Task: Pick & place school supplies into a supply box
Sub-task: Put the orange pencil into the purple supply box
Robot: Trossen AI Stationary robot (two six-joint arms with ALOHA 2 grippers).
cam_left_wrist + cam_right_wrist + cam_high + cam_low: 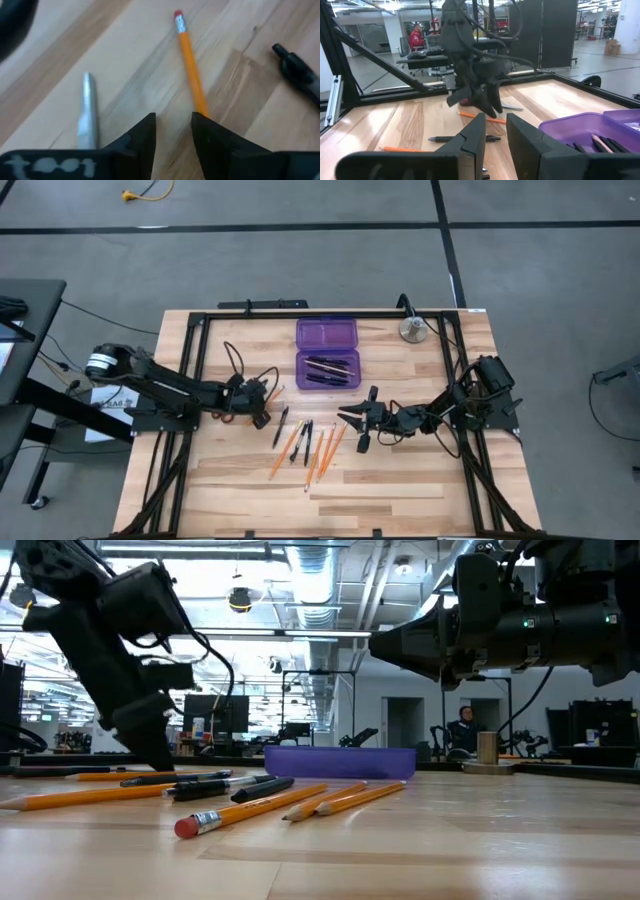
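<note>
Orange pencils fanned diagonally, most tips away from purple supply box.

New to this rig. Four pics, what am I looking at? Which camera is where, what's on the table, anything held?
Two robot arms at a wooden table. One camera looks straight down, one sits at table height, one rides each wrist. The left gripper is low over an orange pencil, fingers open, holding nothing. The right gripper hovers by the loose pencils and pens, open and empty too. Behind them lies the open purple supply box, some pens already inside. A round silver object sits near the far edge.
</note>
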